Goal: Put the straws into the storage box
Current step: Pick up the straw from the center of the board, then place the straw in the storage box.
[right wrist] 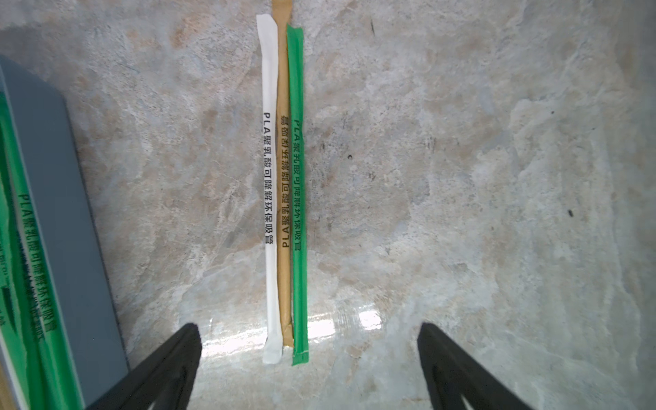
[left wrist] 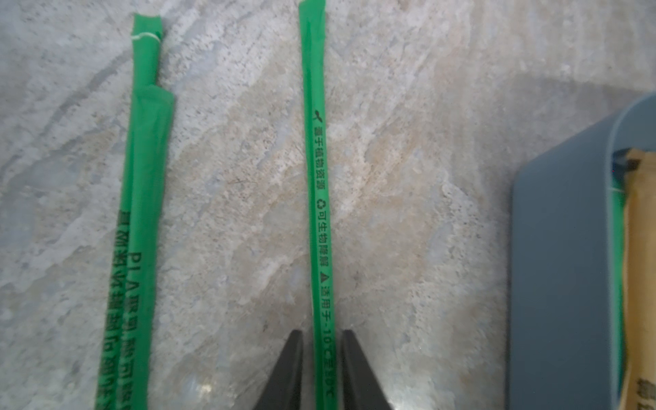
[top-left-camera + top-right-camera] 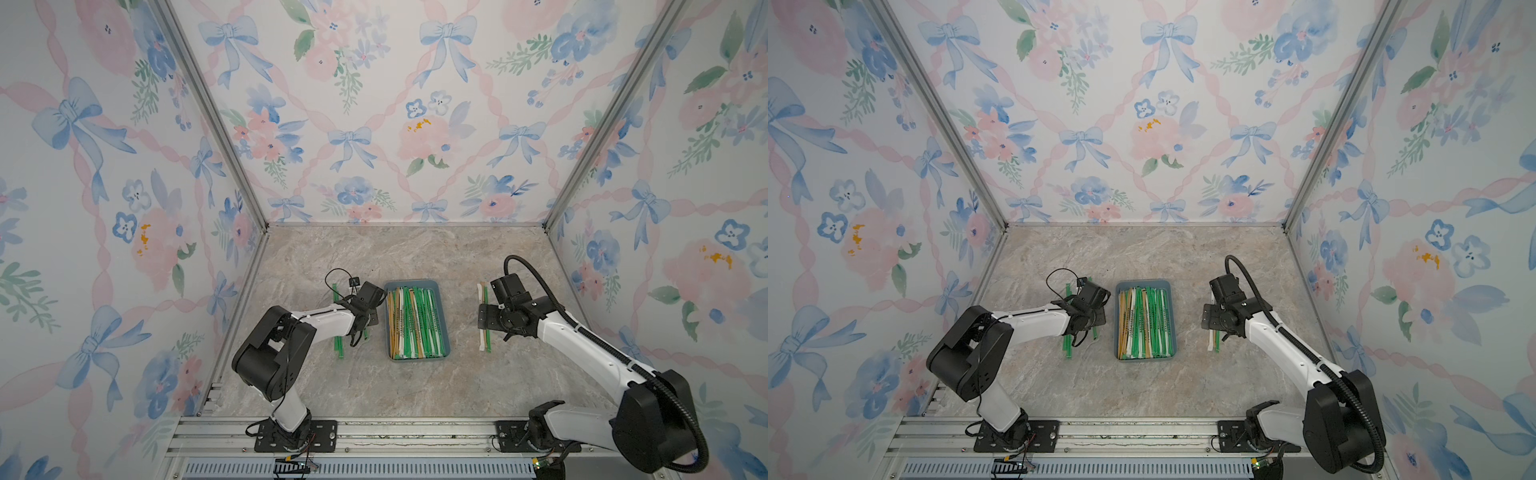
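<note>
Our left gripper [image 2: 321, 333] sits closest to the lens, its jaws drawn in close on either flank of a thin green straw [image 2: 319, 213]. A sliver of bench [image 2: 408, 213] shows on each side, so the pinch has not landed yet. We judge it straddles the straw crosswise because that narrow width is the only way to catch something so slender lying flat.

That straw lies on the bench near the storage box [image 3: 411, 283], on its left-arm side and parallel to its long wall, so a sideways carry should drop it in without turning. Farther from the box on the same side we count a pair of broader green straws [image 2: 149, 159], one overlapping the other, which makes three outside here.

Inside the box the packed straws [image 3: 415, 320] lie lengthwise in green, white and tan, overlapping too much for us to count.

On the box's right-arm side lies a trio of straws [image 1: 283, 177], one white, one tan, one green, touching flank to flank. Our right gripper [image 1: 309, 324] is released, its jaws spread wide enough, we judge, to take all three.
</note>
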`<state>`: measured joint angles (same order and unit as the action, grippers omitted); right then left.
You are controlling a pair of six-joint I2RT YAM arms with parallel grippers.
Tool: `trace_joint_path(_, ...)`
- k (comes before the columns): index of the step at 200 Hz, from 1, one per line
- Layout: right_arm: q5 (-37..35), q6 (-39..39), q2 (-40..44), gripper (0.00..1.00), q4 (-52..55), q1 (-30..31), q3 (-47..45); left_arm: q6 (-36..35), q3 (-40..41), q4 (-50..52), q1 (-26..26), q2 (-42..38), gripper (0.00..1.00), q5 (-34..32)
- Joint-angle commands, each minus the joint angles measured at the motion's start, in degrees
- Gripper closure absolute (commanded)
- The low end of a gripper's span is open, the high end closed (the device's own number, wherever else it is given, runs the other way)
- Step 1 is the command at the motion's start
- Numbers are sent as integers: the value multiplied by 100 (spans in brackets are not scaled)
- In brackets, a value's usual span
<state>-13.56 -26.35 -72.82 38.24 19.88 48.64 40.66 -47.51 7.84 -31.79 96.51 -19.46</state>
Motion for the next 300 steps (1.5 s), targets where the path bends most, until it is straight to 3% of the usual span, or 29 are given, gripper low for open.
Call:
trace_joint_path(1, -76, 137, -114, 2, 119, -146, -131, -5, 144, 222, 41, 111, 91, 149)
trace_joint_path(19, -35, 204, -209, 1, 10, -229, -161, -12, 180, 219, 9, -74, 100, 183)
trace_joint_path(72, 273, 235, -673, 12, -343, -456, -147, 8, -86, 226, -617, -700, 100, 149)
trace_joint_path(127, 622, 232, -996, 27, -622, -684, -119, 611, -252, 213, -1288, -852, 100, 303)
trace_joint_path(183, 837, 156, -1421, 33, -774, -861, -9, 943, -788, 192, -1868, -282, 100, 622)
trace_joint_path(210, 829, 139, -1557, 40, -797, -871, 23, 984, -900, 193, -2025, -105, 100, 654)
trace_joint_path(240, 786, 130, -1687, 42, -805, -878, 74, 1022, -840, 192, -2082, 3, 100, 712)
trace_joint_path(282, 588, 211, -1894, 54, -595, -850, 243, 1056, -714, 203, -2145, 63, 100, 782)
trace_joint_path(300, 554, 207, -1896, 59, -566, -854, 251, 1059, -686, 202, -2148, 24, 94, 723)
